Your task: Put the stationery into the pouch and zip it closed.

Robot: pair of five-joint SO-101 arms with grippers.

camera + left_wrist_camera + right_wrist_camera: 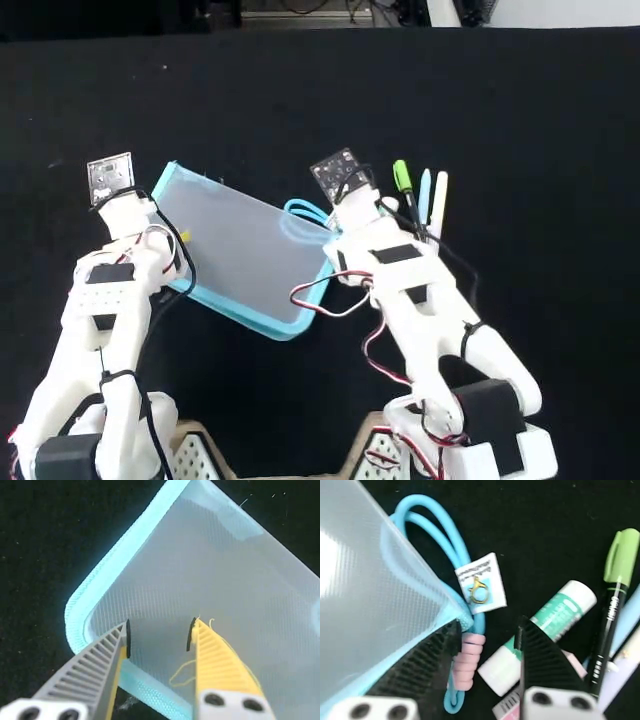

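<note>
A translucent pouch point(240, 250) with a light-blue zip border lies tilted on the black table between the two arms. My left gripper point(159, 635) hovers open over the pouch point(215, 580) near its corner, nothing between the fingers. At the pouch's other end my right gripper point(487, 635) stands open beside the blue cord loop point(440, 535) and pink beads point(465, 662), close to the pouch edge point(375, 595). A glue stick point(545, 625), a green-capped marker point(612, 605) and pale pens point(430, 200) lie just past it.
A white tag with a gold clasp point(480, 586) hangs on the cord. The black table point(520, 110) stretches far back and right. Red and white cables point(330, 300) trail from the right arm over the pouch's near corner.
</note>
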